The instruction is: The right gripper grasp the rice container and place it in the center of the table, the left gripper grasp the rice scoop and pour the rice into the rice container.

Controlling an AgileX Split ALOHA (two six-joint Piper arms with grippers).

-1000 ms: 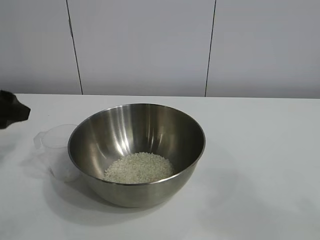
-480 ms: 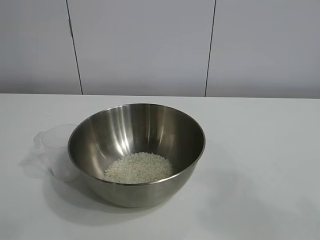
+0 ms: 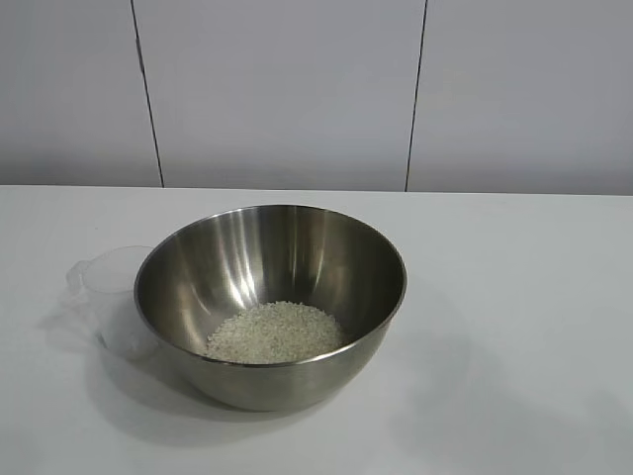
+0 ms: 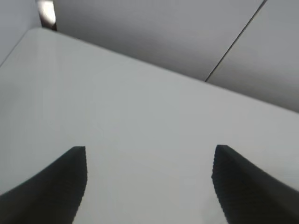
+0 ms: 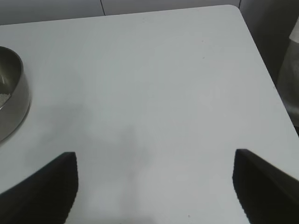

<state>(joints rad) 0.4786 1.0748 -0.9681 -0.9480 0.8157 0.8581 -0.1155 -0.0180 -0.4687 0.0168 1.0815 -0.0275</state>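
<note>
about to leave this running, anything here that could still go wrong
The empty scoop stands tight against the bowl, possibly touching; a bump to either could tip it or shift the bowl. The rice lies well below the rim, so a spill seems unlikely. Both claws, left and right, are open over bare table, clear of everything.

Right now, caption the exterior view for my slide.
Rice heaped in the steel rice container; rice scoop upright beside it.
</note>
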